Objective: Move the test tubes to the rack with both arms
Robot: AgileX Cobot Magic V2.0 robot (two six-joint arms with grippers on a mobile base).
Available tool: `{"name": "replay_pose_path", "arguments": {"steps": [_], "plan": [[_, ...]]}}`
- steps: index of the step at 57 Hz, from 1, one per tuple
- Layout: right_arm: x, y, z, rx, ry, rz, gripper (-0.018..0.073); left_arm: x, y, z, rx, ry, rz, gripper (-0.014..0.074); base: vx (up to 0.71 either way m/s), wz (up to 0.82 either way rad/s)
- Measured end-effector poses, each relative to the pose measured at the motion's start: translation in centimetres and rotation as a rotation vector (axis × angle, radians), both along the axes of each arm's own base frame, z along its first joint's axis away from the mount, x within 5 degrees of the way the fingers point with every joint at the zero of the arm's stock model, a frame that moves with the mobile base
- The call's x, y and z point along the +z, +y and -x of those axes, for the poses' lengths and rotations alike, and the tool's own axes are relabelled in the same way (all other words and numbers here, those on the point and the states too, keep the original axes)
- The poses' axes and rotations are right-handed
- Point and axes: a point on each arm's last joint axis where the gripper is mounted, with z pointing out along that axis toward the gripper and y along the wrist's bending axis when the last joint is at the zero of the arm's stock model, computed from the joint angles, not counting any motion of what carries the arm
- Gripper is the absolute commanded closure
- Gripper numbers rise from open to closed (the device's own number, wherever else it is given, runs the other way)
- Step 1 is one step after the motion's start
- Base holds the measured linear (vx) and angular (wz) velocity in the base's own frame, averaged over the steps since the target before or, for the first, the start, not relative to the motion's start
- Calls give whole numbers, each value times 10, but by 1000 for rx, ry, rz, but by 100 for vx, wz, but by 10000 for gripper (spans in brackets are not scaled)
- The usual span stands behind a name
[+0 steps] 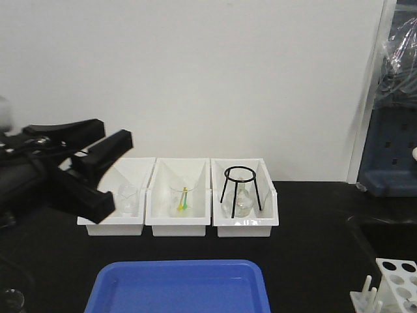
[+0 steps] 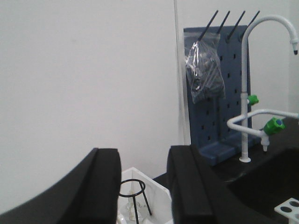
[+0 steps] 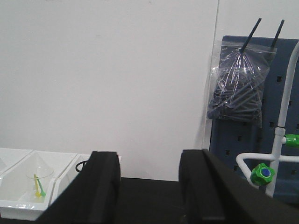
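Note:
No test tubes show in any view. The white rack stands at the table's front right corner; its corner also shows in the left wrist view. My left gripper is raised at the left, above the left white bin, pointing right. Its jaws are open and empty in the left wrist view, with the black tripod ring seen between them, far off. My right gripper is open and empty above the black table; it is out of the front view.
Three white open-front bins stand in a row at the back, holding a beaker, a glass with yellow and green sticks, and the tripod ring over a flask. A blue tray lies in front. A sink tap and a blue pegboard are on the right.

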Motion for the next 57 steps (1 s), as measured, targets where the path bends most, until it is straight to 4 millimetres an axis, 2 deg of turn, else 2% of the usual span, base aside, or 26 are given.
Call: {"name": "replay_pose_path", "arguments": {"steps": [8,17,46,57], "plan": [[0,0,0,0,1,-1,174,14,18,31,9,-67,35,305,0,0],[0,0,0,0,1,-1,174,24,26,47,10,-116,60,346,0,0],[0,0,0,0,1,-1,174,25,28,50,16,-114,59,376,0,0],[0,0,0,0,1,-1,174,13,28,49,15,-70,67,471,0,0]]}}
